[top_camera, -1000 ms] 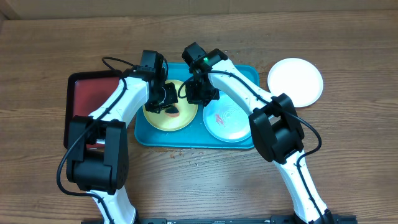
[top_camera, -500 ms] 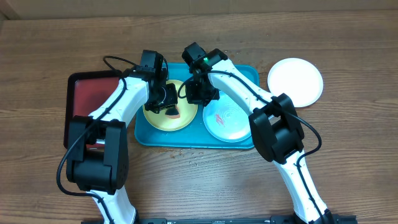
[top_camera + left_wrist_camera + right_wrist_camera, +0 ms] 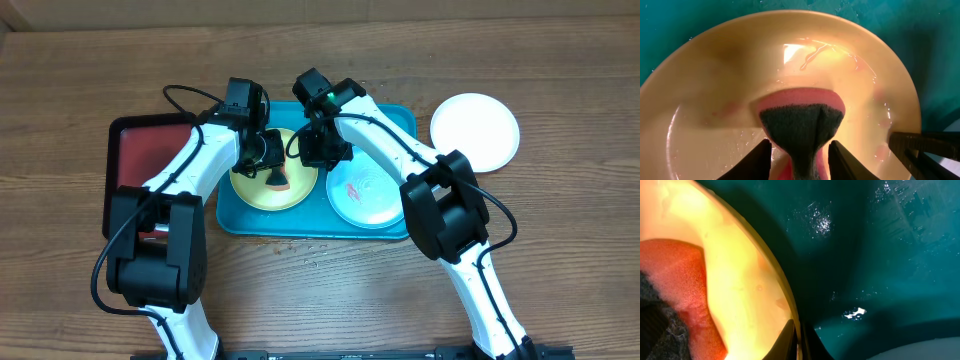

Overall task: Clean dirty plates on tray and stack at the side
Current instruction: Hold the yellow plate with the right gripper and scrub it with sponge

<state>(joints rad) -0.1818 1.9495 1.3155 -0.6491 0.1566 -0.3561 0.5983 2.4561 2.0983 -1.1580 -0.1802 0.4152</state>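
Sponge (image 3: 802,117), pink with a dark scouring face, between the left gripper's open fingers and resting on the yellow-green plate (image 3: 255,190) in the left half of the tray (image 3: 395,125). The right gripper (image 3: 797,342), nearer the tray's centre, pinches the plate's rim. Pink smears lie ahead of the sponge.

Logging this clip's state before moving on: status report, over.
Left gripper part open around sponge, resting on yellow plate. Right gripper pinching its rim. Mint plate smeared, on tray; white plate outside tray. No obstruction seen.
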